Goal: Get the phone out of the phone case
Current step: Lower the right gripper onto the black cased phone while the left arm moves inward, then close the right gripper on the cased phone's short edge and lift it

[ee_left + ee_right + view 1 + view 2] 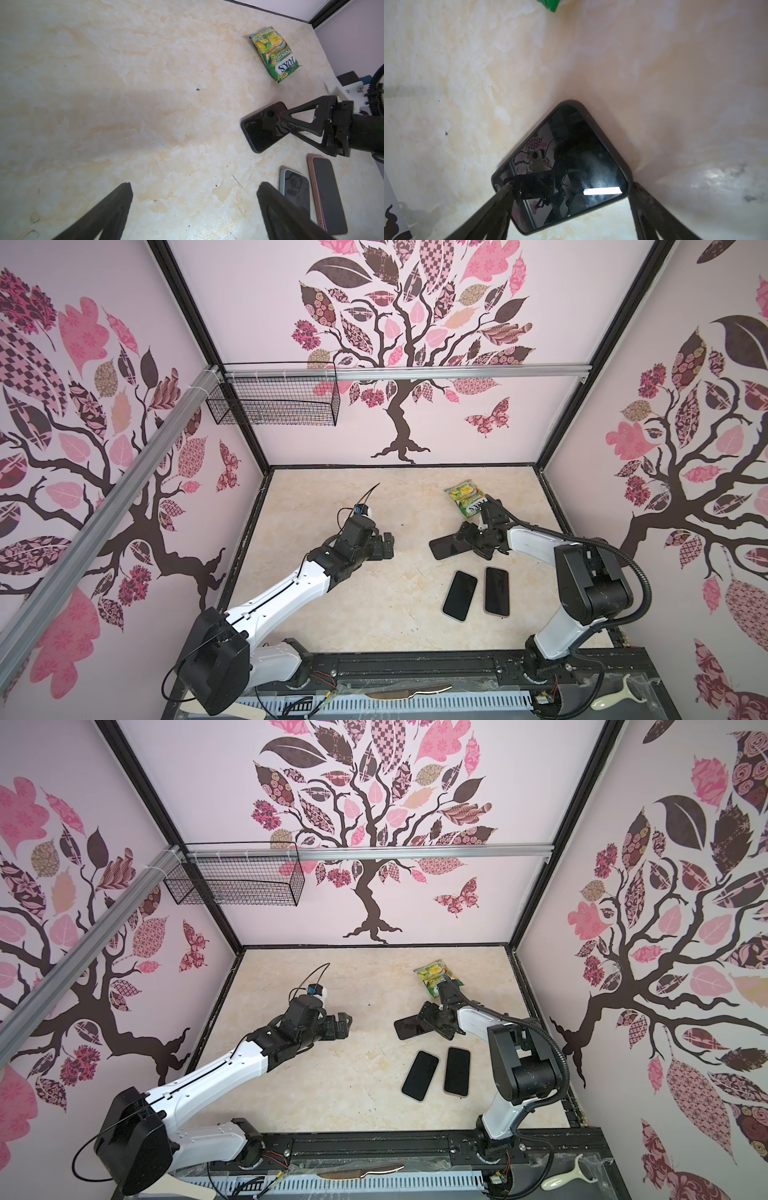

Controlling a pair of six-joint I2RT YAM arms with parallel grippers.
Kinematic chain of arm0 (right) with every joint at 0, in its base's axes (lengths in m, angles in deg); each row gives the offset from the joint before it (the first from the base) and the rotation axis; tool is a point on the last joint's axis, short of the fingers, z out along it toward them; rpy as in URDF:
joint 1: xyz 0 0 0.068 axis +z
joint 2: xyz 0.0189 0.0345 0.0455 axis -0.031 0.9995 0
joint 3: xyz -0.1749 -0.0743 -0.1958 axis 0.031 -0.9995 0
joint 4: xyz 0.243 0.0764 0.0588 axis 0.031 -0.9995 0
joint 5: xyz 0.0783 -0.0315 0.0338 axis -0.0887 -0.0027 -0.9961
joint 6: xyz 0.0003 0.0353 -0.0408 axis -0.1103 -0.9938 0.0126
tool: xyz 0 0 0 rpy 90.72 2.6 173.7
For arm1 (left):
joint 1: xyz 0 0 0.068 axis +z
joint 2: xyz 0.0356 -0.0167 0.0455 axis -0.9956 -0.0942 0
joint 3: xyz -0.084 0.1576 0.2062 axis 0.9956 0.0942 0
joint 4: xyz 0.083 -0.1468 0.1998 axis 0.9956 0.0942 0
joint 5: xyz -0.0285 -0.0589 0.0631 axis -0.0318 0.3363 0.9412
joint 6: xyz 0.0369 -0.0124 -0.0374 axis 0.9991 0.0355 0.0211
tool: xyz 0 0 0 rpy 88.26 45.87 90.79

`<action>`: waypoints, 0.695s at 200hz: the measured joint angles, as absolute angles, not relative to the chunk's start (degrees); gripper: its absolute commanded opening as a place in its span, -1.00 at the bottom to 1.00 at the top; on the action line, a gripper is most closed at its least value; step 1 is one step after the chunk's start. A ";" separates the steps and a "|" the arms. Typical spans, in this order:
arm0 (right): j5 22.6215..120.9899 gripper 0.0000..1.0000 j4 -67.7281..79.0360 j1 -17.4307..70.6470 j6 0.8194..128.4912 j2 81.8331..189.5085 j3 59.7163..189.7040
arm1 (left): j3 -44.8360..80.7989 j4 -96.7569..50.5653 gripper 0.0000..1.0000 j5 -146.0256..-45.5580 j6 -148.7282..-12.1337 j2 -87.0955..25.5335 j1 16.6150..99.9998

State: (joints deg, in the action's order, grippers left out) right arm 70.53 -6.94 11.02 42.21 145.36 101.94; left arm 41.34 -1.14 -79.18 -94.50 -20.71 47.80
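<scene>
**Grip near one end of the phone looked easy to lose**

From my station I saw the right gripper (pixel 571 186) open over the phone (pixel 566 162) in its black case (pixel 601 135), close to one end. One tip sat right at a rounded corner. The phone was inside its case, screen up, near the candy bag (pixel 274 54). I could not tell whether it rested flat on the table (pixel 124 104) or was tipped up a little. The left gripper (pixel 195 186) hung wide open and empty over bare table, well apart from the phone.

My main worry was a hold there. With a tip on a corner and most of the phone sticking out past the fingers, I judged that any lift or push could swing it round or let it slide out. It could then land on the pink phone (pixel 328 193) or the grey phone (pixel 295 191) lying near.

The second worry was the squeeze itself. If the fingers pressed on the case walls, I reckoned they would pinch the case against the phone and make it harder to free. The left gripper would have to peel a corner or push from behind. Too much force there, I thought, would tear the whole thing from the right gripper. The arms would also come close, and a careless reach could knock them together
</scene>
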 measured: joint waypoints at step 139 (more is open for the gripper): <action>82.98 0.86 -17.63 24.81 42.67 164.27 128.54 | 46.39 1.27 0.97 -79.26 -101.10 -10.22 55.76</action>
State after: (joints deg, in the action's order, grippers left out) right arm 82.98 -17.63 24.81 42.67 164.27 128.54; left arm 46.39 1.27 -79.26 -101.10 -10.22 55.76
